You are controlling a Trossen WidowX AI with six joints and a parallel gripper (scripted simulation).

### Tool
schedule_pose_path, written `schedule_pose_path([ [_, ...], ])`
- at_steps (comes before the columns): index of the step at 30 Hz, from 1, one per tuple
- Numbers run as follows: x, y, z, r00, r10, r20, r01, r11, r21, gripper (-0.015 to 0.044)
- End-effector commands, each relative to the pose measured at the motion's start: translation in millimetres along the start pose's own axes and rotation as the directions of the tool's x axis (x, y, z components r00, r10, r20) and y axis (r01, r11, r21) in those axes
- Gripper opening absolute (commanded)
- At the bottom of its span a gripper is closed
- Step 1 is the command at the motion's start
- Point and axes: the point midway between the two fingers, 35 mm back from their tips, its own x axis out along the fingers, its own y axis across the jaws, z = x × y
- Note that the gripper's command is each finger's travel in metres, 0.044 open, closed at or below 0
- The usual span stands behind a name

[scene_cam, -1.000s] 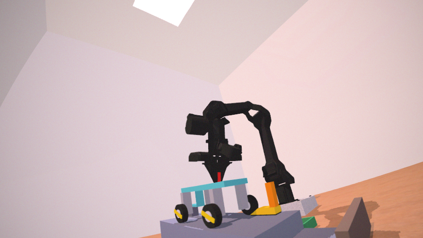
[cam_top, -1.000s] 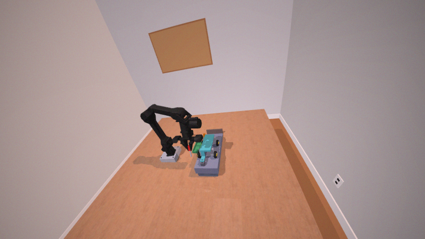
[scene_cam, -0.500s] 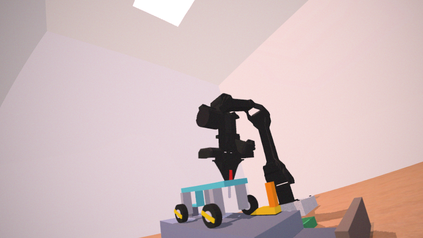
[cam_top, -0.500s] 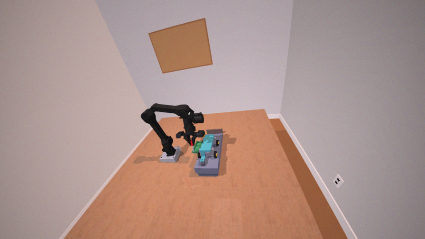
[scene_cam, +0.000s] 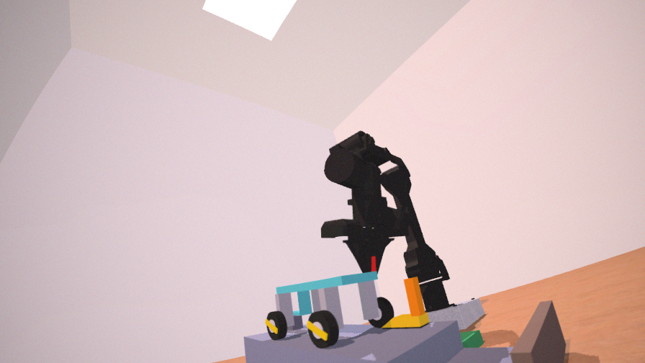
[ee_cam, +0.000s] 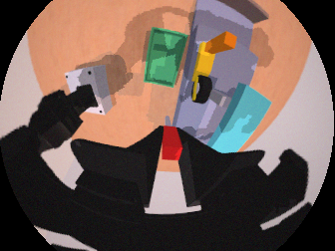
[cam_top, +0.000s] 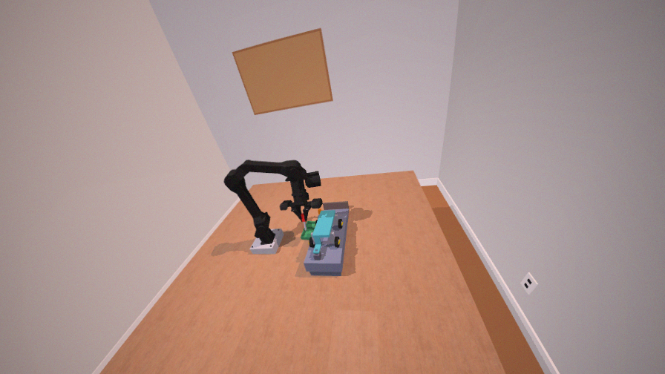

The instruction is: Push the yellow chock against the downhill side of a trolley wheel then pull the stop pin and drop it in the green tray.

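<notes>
The red-headed stop pin (cam_top: 303,218) (scene_cam: 373,263) (ee_cam: 171,144) is out of the ramp (cam_top: 325,266) (scene_cam: 293,347) (ee_cam: 186,107), and this is the important change for the task: the trolley (cam_top: 323,224) (scene_cam: 335,281) (ee_cam: 241,117) must now depend on the chock (cam_top: 319,211) (scene_cam: 405,320) (ee_cam: 204,60). The jaws are nearly closed, with the pin's head between them and its thin grey shaft pointing down. In the wrist view, the green tray (cam_top: 306,236) (scene_cam: 472,338) (ee_cam: 165,70) lies at twelve o'clock from the pin, the chock at one o'clock, and the trolley near two o'clock. The chock appears to be against the downhill wheel (cam_top: 316,222) (scene_cam: 384,311) (ee_cam: 203,90), but I cannot be certain that they touch. I judge that only the drop remains: bring the pin above the tray, open, then retreat; a brush against the trolley could spoil the work. The head is a smooth, square block, the tray is shallow and rectangular with a raised rim, and the chock carries an upright orange handle. The trolley has a flat turquoise top and round black tyres. The floor (cam_top: 278,302) (scene_cam: 608,279) (ee_cam: 127,125) shows brown wood grain.
</notes>
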Motion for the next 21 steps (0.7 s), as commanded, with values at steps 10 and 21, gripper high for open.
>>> schedule_pose_path([
  [10,-6.5,2.9,49.8,1.0,-0.003,0.007,0.003,1.0,0.004,0.0],
  [21,-11.5,3.6,75.5,1.0,-0.003,0.009,0.003,1.0,0.004,0.0],
])
